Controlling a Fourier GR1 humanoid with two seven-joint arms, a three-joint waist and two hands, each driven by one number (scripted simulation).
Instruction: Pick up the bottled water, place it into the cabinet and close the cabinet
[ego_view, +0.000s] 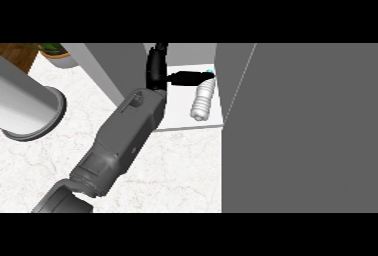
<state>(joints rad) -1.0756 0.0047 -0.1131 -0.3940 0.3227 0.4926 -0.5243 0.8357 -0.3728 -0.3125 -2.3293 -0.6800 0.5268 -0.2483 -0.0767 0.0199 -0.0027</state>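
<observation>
The bottle (201, 102) lay on its side on the white cabinet floor (184, 122), cap end toward the back and its base toward the front edge. So the placing step looked done, or nearly so.

One hand (184, 77) reached into the cabinet on a grey forearm (122, 140) that came up from the lower left of the view. From that side it was probably the left hand, though the arm crossed toward the middle, so this was a judgement. Its fingers (193, 76) stretched sideways toward the bottle's cap end and touched or almost touched it. Whether they pinched the neck or had let go could not be told. The thumb side stood upright to the left of the bottle, by the side wall of the cabinet. The hand probably sat there because it had just laid the bottle down deep enough for the door to clear it.

To the right of the bottle the large grey door (295, 130) stood open, filling that whole side of the view and hiding anything beyond it. Left of the bottle rose the cabinet's side wall (111, 65). Farther left, on the marble counter (184, 170), stood a grey cylinder (26, 107), well apart from the bottle. The forearm lay across the cabinet's opening, so it would have to come out before the door could swing shut. The other hand showed nowhere.
</observation>
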